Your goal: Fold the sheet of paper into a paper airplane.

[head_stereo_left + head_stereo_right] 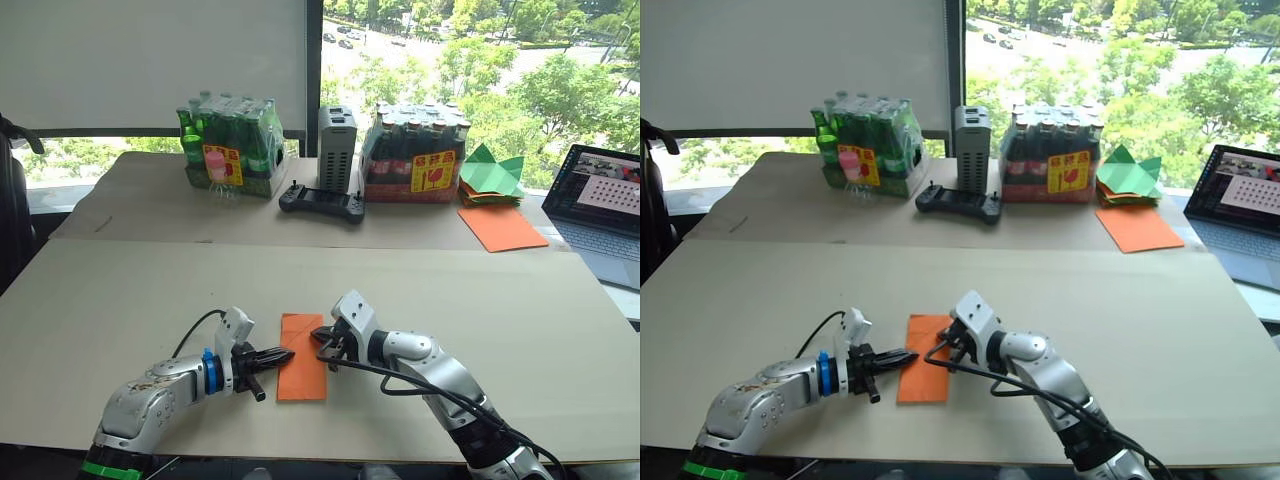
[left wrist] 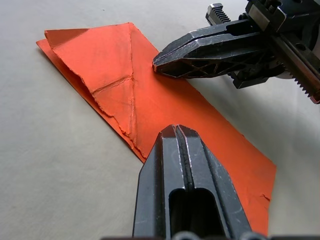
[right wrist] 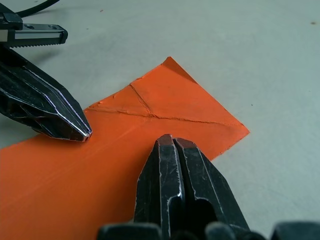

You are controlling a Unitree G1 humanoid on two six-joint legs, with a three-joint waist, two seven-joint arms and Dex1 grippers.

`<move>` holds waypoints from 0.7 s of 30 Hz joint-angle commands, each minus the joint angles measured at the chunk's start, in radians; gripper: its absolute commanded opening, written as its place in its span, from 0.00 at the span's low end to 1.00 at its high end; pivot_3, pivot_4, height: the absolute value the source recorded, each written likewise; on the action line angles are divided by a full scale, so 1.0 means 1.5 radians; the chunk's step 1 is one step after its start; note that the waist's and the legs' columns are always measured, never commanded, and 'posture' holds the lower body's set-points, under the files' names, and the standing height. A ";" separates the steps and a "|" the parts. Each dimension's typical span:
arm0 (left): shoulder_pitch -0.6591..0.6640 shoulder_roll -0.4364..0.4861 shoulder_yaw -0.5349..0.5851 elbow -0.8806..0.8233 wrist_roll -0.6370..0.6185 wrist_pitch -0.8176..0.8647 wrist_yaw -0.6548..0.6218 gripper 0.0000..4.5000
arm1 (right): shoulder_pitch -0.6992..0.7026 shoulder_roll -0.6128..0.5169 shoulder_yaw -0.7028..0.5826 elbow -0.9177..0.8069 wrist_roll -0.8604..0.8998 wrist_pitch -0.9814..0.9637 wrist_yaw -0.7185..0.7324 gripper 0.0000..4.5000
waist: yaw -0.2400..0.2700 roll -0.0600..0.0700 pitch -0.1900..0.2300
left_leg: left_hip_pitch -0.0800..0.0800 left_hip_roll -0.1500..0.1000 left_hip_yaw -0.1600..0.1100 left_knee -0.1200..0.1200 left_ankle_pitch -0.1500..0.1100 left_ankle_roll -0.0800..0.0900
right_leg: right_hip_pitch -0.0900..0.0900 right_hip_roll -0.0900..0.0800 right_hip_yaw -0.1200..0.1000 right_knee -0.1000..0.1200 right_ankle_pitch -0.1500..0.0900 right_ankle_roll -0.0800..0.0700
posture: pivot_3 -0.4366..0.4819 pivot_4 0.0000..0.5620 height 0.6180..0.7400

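Note:
The sheet of paper (image 1: 301,380) lies flat on the table near the front edge, a bright orange strip folded lengthwise, with its far end folded into creased triangular flaps (image 2: 107,62). My left gripper (image 1: 288,354) is shut, and its tip rests on the strip's left side. From the right, my right gripper (image 1: 317,336) is also shut, with its tip touching the paper's right edge. In the left wrist view my own shut fingers (image 2: 176,134) lie over the paper, facing the right gripper's tip (image 2: 157,62). The right wrist view shows the crease lines (image 3: 165,102).
At the back stand a pack of green bottles (image 1: 230,145), a grey box (image 1: 337,148), a black controller (image 1: 320,203) and a pack of dark bottles (image 1: 415,150). Green paper shapes (image 1: 492,172), a larger orange sheet (image 1: 500,228) and a laptop (image 1: 600,195) lie at the back right.

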 commanded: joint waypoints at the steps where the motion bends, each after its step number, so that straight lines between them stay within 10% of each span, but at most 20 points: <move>1: 0.000 0.009 -0.015 0.037 0.030 -0.014 -0.009 0.00 | 0.009 -0.016 -0.019 -0.030 0.004 0.017 0.004 0.01 | 0.000 0.000 0.000 | 0.000 0.000 0.000 0.000 0.000 0.000 | 0.000 0.000 0.000 0.000 0.000 0.000 | 0.48 0.27 1.00; 21: -0.015 0.004 -0.006 0.048 0.030 -0.014 -0.003 0.00 | 0.005 -0.002 -0.018 0.017 -0.012 0.014 -0.004 0.01 | -0.004 0.000 0.000 | 0.003 0.000 0.000 0.000 0.000 0.000 | 0.002 0.000 0.000 0.000 0.000 0.000 | 0.48 0.27 1.00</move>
